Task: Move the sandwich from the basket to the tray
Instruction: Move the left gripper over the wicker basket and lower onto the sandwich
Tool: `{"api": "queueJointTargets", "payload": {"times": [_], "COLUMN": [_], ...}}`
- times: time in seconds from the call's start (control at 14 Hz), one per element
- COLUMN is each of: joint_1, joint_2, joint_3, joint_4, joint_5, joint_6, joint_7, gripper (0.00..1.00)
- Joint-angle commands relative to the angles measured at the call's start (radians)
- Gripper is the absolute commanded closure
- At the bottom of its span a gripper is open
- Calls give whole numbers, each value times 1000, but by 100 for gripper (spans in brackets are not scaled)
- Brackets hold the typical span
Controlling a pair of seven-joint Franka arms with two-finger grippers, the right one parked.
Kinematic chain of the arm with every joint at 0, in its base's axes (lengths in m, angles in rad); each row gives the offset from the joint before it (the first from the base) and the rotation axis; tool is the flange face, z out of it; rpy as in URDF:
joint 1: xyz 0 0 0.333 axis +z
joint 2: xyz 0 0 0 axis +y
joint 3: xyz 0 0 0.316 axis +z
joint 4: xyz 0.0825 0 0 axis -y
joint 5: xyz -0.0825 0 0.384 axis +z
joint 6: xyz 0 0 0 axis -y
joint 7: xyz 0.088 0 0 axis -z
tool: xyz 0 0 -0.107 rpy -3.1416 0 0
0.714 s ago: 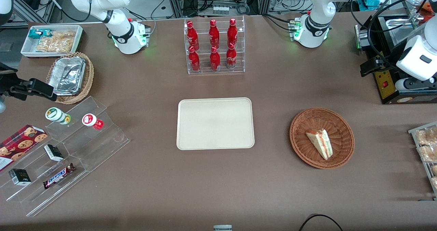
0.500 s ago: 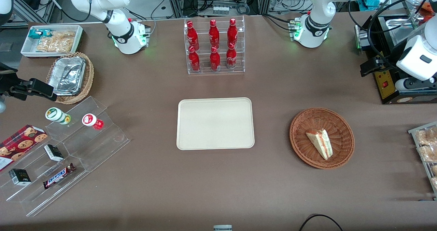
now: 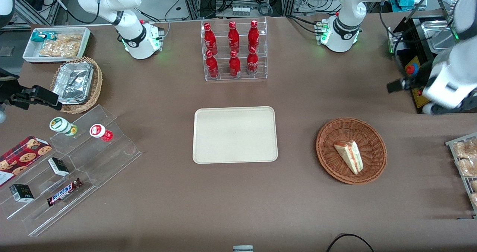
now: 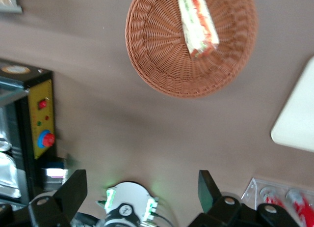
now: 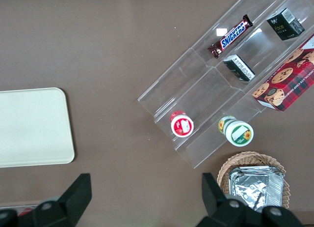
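Front view shows my gripper [image 3: 395, 85] high near the working arm's end of the table, fingers [image 4: 73, 187] spread wide with nothing between them. The sandwich [image 3: 349, 156] lies in the basket [image 3: 329, 132], well apart from the tray [image 3: 234, 134], which is bare.

The sandwich [image 3: 348, 156] is seen lying in the basket [image 3: 331, 136], apart from the tray [image 3: 234, 135]. The gripper [image 3: 395, 85] is held above the table toward the working arm's end, farther from the camera than the basket.
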Motion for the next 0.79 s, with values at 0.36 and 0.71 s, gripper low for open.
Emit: {"api": "queueJointTargets", "payload": {"times": [0.36, 0.71], "joint_1": [-7, -17], "joint_2": [349, 424], "joint_3": [-10, -14], "joint_4": [25, -13], "joint_5": [-5, -37], "joint_6": [360, 532], "joint_7": [-287, -376], "gripper": [0, 0]}}
